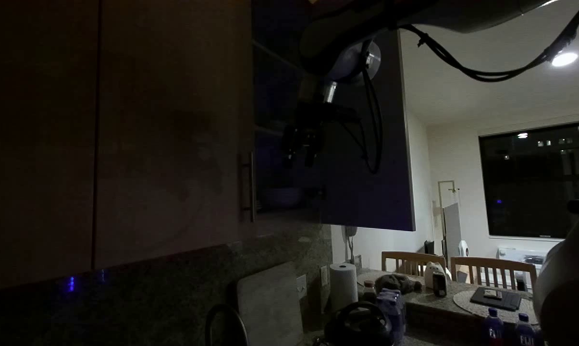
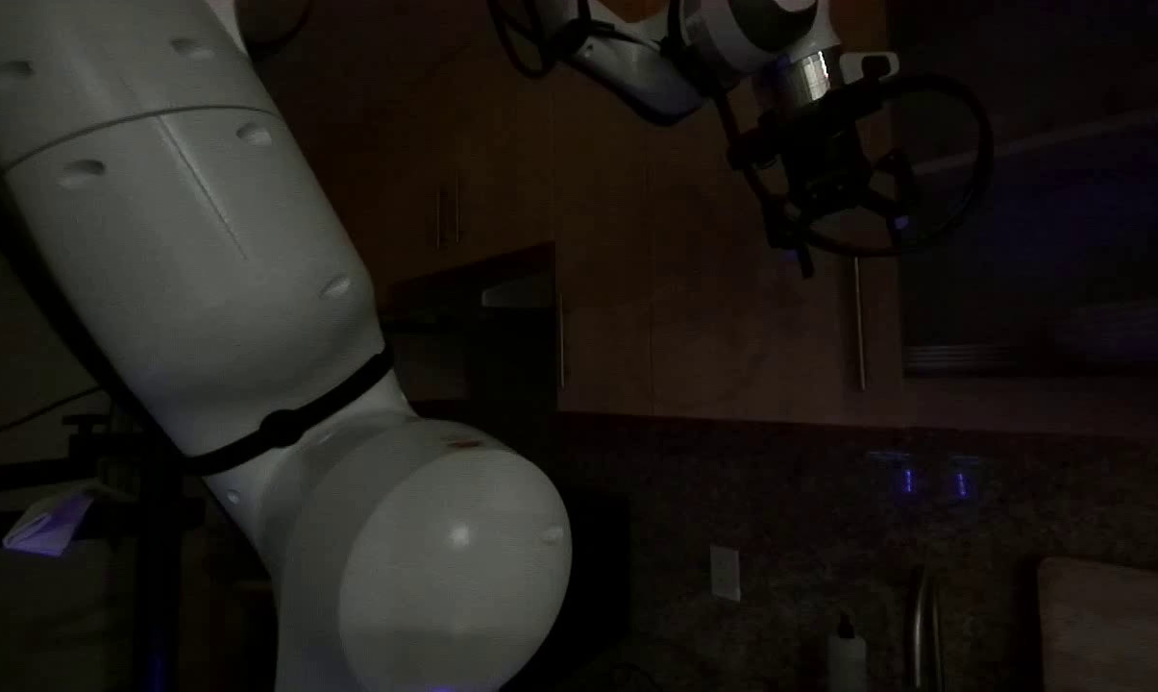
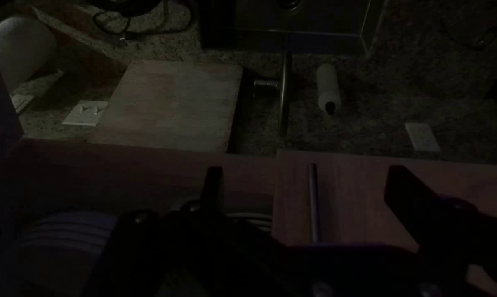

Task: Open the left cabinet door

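The left cabinet door [image 1: 174,134] is a tall, flat, dark-brown panel and stands shut. It also shows in an exterior view [image 2: 751,327] and in the wrist view [image 3: 355,185]. Its slim vertical silver handle [image 1: 252,187] is near one long edge, and it also shows in an exterior view [image 2: 860,322] and in the wrist view [image 3: 314,202]. My gripper [image 1: 300,157] is open and empty, pointing down near the handle's upper end. In the wrist view the handle appears between the spread fingers [image 3: 306,173], but no contact shows. The handle's upper part is hidden behind the gripper there.
The neighbouring blue-grey door panel [image 1: 366,182] stands open beside the arm. The open cabinet compartment holds stacked plates [image 3: 71,231]. Below are a cutting board [image 3: 170,103], a faucet [image 3: 285,95], a white bottle [image 3: 327,84] and a paper towel roll [image 1: 343,286].
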Robot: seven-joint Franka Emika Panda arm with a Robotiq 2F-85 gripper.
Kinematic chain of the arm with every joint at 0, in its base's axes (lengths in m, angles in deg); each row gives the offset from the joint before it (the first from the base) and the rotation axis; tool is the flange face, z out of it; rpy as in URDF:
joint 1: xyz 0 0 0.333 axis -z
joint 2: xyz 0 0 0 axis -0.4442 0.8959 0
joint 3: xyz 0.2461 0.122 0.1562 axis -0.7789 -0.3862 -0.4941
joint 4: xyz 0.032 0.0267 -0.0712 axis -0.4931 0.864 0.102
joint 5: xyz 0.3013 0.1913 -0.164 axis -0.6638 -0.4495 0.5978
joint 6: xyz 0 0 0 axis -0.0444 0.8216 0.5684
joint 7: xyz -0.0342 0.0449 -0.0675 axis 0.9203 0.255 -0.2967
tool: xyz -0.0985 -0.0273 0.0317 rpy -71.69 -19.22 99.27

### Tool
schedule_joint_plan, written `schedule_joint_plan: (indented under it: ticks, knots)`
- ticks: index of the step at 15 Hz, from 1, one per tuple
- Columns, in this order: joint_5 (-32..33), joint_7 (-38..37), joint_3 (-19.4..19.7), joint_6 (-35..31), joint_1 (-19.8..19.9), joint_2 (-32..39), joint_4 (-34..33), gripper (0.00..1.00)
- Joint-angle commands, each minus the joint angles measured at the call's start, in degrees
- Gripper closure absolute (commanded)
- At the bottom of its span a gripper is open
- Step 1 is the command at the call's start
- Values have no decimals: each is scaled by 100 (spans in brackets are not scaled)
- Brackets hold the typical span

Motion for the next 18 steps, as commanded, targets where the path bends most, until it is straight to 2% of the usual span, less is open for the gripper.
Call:
schedule_joint_plan:
  ticks: [1,6,8,13,18]
  knots:
    - [1,1,3,-16,-8,55,-55,0]
    - [15,52,3,-178,-29,84,-23,0]
    - [-388,671,301,-61,-271,355,-211,0]
    - [-1462,2465,936,-330,-742,806,-370,0]
    - [-2635,4080,1165,-273,-899,1079,-583,0]
